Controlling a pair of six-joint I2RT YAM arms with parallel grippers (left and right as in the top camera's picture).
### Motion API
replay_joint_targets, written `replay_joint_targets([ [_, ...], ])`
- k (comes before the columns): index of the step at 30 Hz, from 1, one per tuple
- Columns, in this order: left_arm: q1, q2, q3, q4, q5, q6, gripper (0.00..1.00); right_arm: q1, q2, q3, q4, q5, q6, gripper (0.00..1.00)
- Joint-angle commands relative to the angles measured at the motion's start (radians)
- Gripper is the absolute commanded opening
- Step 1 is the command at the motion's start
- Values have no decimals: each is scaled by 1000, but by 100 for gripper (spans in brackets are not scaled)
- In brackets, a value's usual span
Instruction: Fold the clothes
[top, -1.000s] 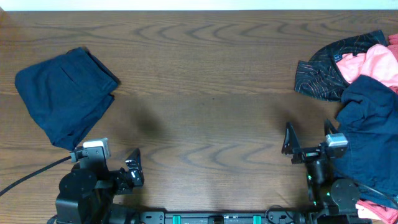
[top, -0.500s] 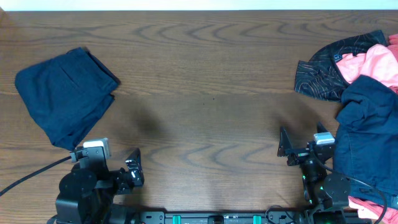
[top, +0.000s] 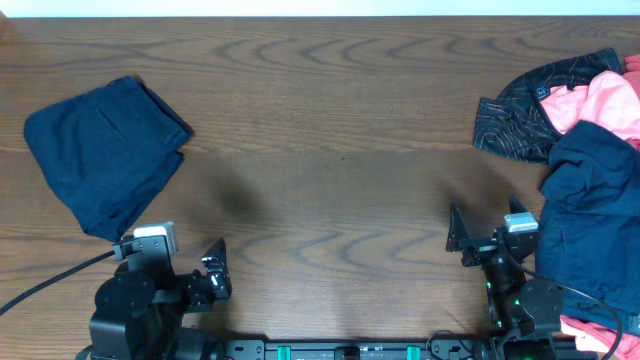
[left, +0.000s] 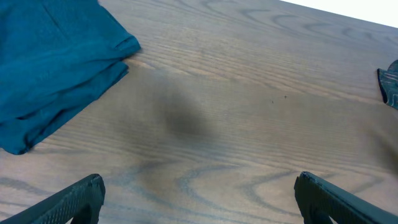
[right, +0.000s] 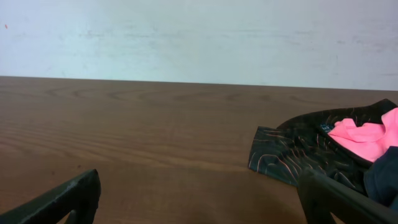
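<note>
At left, folded navy garment (top: 100, 155), clothes heap (top: 585, 170) opposite — left tool (left: 202, 198), right tool (right: 202, 198) spread.

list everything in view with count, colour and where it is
table: 1, brown wood, under everything
folded cloth: 1, navy, left side, lying flat
patterned cloth: 1, black with thin reddish lines, far right, left edge of the pile
pink cloth: 1, pink, far right, on the patterned cloth; more pink shows at the near right corner, and I cannot tell if it is the same piece
navy cloth: 1, navy, crumpled, right side, near part of the pile
wall: 1, white, beyond the table
cables: at least 2, black, near left and near right
left gripper: 1, black, near left, open, empty
right gripper: 1, black, near right beside the pile, open, empty
</note>
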Motion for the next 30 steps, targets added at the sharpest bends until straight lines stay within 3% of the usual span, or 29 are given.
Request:
replay_joint_targets([
  [1, 2, -2, 0, 4, -11, -9, 98, 6, -7, -1, -4, -11, -18, 99],
  [15, 6, -2, 0, 0, -18, 3, 98, 6, -7, -1, -4, -11, -18, 99],
  [21, 94, -38, -79, -30, -57, 29, 98, 6, -7, -1, -4, -11, -18, 99],
  [30, 122, -287, -481, 332, -56, 29, 98, 6, -7, -1, -4, -11, -18, 99],
])
